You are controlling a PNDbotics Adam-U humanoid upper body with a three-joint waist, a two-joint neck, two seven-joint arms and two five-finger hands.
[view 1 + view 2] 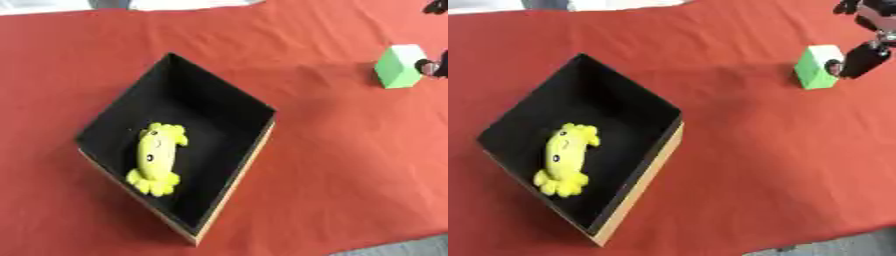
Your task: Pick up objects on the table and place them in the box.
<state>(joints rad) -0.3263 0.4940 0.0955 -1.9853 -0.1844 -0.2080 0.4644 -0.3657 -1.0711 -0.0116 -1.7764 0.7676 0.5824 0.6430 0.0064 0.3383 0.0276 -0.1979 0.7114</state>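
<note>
Both eye views show the right hand (861, 56) beside the green block (817, 67).

Your right hand (866, 56) is chopped off by the right edge beside the green block (817, 67), so you can't tell whether its fingers touch the block, and the box's (636, 186) near inner wall hides behind its rim.

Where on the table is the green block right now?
The green block stands on the red cloth at the upper right of both views, outside the black box, with the right hand's fingers beside it.
</note>
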